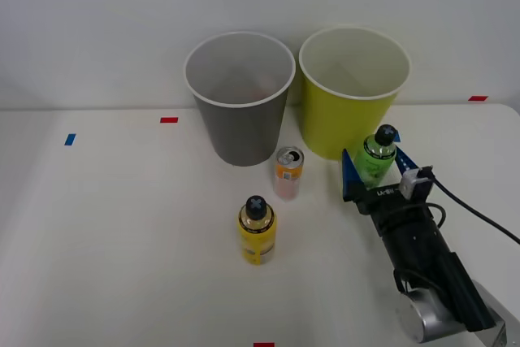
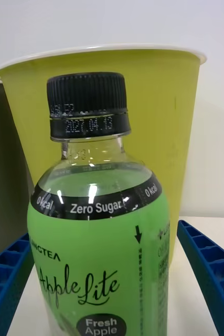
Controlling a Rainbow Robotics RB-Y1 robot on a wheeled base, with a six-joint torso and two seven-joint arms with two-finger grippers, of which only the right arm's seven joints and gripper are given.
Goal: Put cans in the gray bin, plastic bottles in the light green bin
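- So the green bottle (image 1: pixel 377 158) stands upright between the two blue fingers (image 2: pixel 214 268) of the right tool (image 1: pixel 375 176), black cap up, long axis vertical.
- From the wrist view the fingers sit either side of the bottle's body with a sliver of gap showing on each side, so I'd call the tool spread apart and straddling it, not yet clamped.
- Key relation: the bottle is straight ahead of the tool, on the far side of it, and the light green bin (image 1: pixel 355 95) is right behind the bottle, just past it. Bottle is just beside the bin's near wall; touching or not, can't tell.
- My read: squeeze first, then lift well up, since the bin rim sits far above the cap, then carry it forward over the opening.
- Elsewhere on the worktop (image 1: pixel 122 233): the can (image 1: pixel 288 172) stands to the left of the tool, near the gray bin (image 1: pixel 240 99), and the yellow bottle (image 1: pixel 257 231) stands nearer and left of that, well apart from the tool.
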